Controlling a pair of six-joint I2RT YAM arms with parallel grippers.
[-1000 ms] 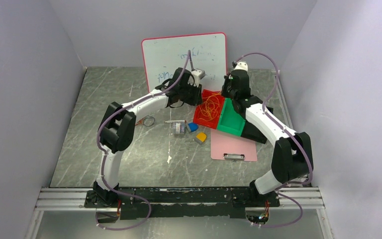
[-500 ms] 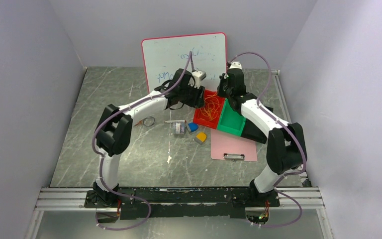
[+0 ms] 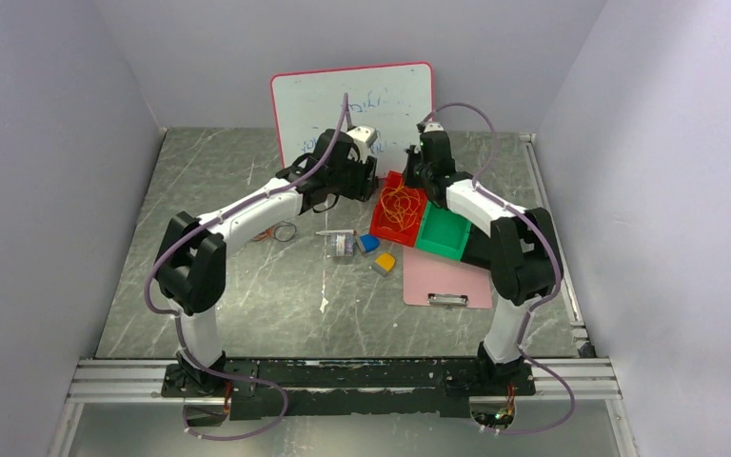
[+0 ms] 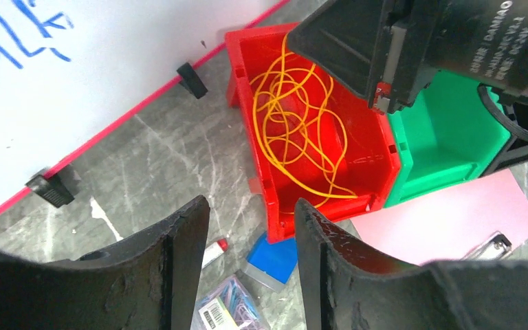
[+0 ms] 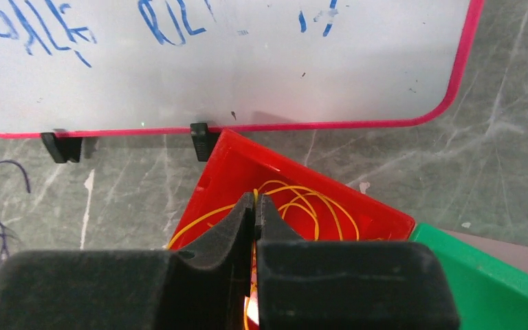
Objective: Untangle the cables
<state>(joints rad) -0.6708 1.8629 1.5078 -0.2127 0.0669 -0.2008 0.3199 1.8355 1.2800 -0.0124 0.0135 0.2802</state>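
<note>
from above, the cables [image 3: 400,203] lie as a loose orange-yellow tangle inside the red bin [image 3: 382,233]. one dark purple loop [image 3: 286,231] sits apart on the tabletop [image 3: 247,286], well left of the bin. the left gripper [image 3: 369,181] hangs just left of the bin's far end, and the right gripper [image 3: 411,177] hangs over the bin's far rim.

in the left wrist view the jaws stand parted with nothing between them, above and to the left of the bin. the tangle lies beyond them and apart from them. one strand climbs out of the heap to the tip of the right gripper, which hangs over the bin beside the green bin [image 4: 454,144].

in the right wrist view the jaws are clenched, and a thin yellow strand appears to be pinched at their tips. the rest of the loops drop into the bin below, which sits just in front of the whiteboard [image 5: 247,55].

the wires look light, springy and slippery, so lifting one strand will likely drag its neighbours along. a good hold for the free jaws would be a single outer loop near the bin's left wall, away from the dense crossings in the middle.
</note>
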